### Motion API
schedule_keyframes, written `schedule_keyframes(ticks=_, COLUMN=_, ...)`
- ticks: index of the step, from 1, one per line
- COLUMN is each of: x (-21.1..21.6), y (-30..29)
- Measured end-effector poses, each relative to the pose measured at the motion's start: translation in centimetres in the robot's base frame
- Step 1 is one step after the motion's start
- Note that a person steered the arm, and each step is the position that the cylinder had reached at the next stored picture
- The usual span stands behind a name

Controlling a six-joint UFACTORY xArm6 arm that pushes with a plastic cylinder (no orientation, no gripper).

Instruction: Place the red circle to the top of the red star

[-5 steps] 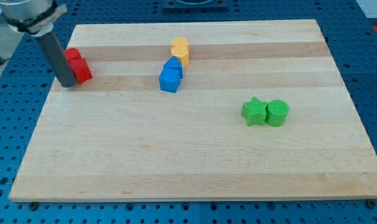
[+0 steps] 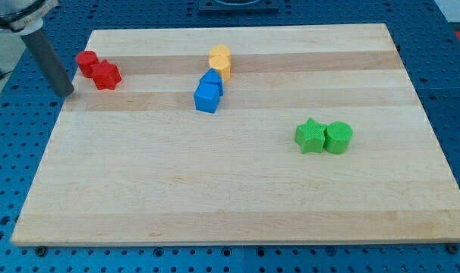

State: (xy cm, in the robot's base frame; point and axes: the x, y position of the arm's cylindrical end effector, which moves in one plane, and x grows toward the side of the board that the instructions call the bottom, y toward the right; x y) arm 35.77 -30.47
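Note:
The red circle (image 2: 86,62) sits near the board's upper left, touching the red star (image 2: 106,75) on the star's upper-left side. My tip (image 2: 65,93) is at the board's left edge, to the left of and a little below both red blocks, apart from them.
Two yellow blocks (image 2: 221,61) and two blue blocks (image 2: 208,92) form a line at the top centre. A green star (image 2: 310,136) and a green circle (image 2: 338,137) touch at the right. The wooden board (image 2: 237,189) lies on a blue perforated table.
My tip has moved left and slightly up, away from the red blocks, which now show fully.

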Motion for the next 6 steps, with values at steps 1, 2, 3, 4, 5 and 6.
schedule_keyframes(ticks=1, x=-3.4, y=0.0)
schedule_keyframes(ticks=2, x=-6.4, y=0.7)
schedule_keyframes(ticks=3, x=-8.0, y=1.4)
schedule_keyframes(ticks=4, x=-7.7, y=0.9)
schedule_keyframes(ticks=5, x=-5.7, y=0.7)
schedule_keyframes(ticks=6, x=-5.4, y=2.0)
